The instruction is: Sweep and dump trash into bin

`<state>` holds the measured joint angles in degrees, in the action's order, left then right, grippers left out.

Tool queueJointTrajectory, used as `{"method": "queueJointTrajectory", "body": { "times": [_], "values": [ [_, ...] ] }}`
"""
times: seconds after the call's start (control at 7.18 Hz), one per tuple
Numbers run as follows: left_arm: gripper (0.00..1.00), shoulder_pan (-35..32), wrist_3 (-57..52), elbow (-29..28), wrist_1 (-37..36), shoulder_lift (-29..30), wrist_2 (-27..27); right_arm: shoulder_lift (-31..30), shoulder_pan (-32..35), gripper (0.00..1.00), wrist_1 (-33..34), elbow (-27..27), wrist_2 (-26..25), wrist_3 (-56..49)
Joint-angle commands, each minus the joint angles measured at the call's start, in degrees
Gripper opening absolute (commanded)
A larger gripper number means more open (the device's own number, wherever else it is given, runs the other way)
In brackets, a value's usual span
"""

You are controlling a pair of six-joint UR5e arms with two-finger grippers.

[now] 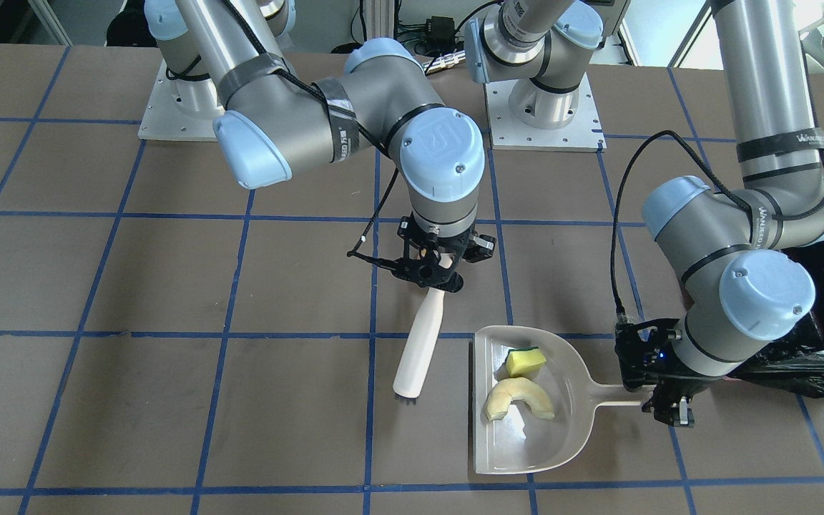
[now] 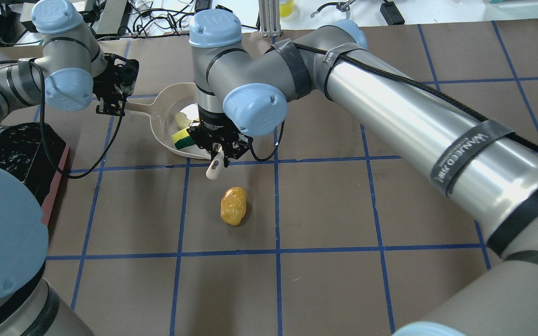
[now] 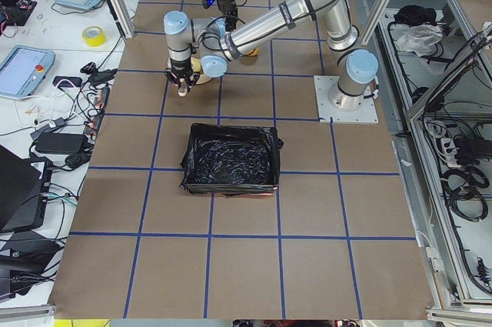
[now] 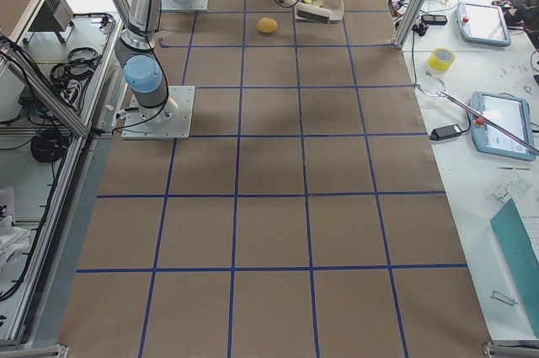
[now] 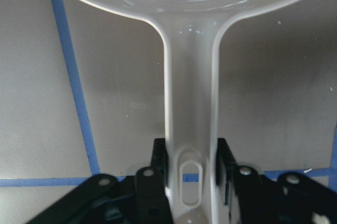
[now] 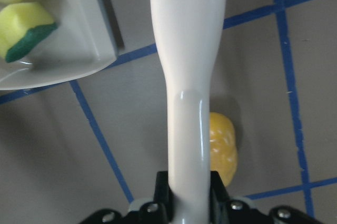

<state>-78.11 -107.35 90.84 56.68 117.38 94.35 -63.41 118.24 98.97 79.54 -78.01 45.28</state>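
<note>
My right gripper (image 1: 438,275) was clamped on the brush (image 1: 418,354) handle. The bristle end pointed down at the table, near the dustpan's open edge but not touching it. My left gripper (image 5: 192,168) was closed around the handle of the dustpan (image 1: 526,450), which was held up above the table. Inside the pan sat the sponge wedge (image 1: 525,361) and the crescent (image 1: 519,398), close together. The orange lump (image 2: 233,206) lay on the table outside the pan, on my side of the brush and apart from it. The bin (image 2: 17,149) stood off to my left, apart from the pan.
</note>
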Motion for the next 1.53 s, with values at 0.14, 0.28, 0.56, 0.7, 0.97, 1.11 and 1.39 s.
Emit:
{"method": "queueJointTrajectory", "body": {
  "times": [0.14, 0.28, 0.56, 0.7, 0.97, 1.11, 1.39],
  "values": [
    [0.00, 1.5, -3.6, 13.9, 0.3, -12.3, 0.6, -15.5, 0.1, 0.06, 3.4, 22.8, -4.8, -2.7],
    [0.00, 1.6, -4.4, 19.9, -0.3, -16.8, 0.6, -19.6, 0.6, 0.06, 3.9, 28.9, -5.8, -2.2],
    [0.00, 2.3, -5.1, 28.4, -0.4, -24.1, 1.1, -19.2, 7.2, 0.06, 10.6, 30.9, -5.0, 4.2],
    [0.00, 3.7, -6.9, 32.2, -2.2, -26.1, 1.3, -16.8, 8.4, 0.06, 13.1, 30.9, -4.9, 4.9],
    [0.00, 7.5, -10.8, 35.5, -4.6, -26.7, 1.2, -13.3, 8.9, 0.06, 18.2, 31.0, -5.0, 5.7],
    [0.00, 6.8, -8.8, 36.6, -4.8, -27.0, 1.2, -11.8, 8.9, 0.06, 21.1, 30.9, -4.9, 5.8],
    [0.00, 4.4, -7.8, 36.9, -6.5, -26.3, 1.4, -9.0, 10.9, 0.07, 25.0, 30.1, -4.9, 9.2]
  ]
}}
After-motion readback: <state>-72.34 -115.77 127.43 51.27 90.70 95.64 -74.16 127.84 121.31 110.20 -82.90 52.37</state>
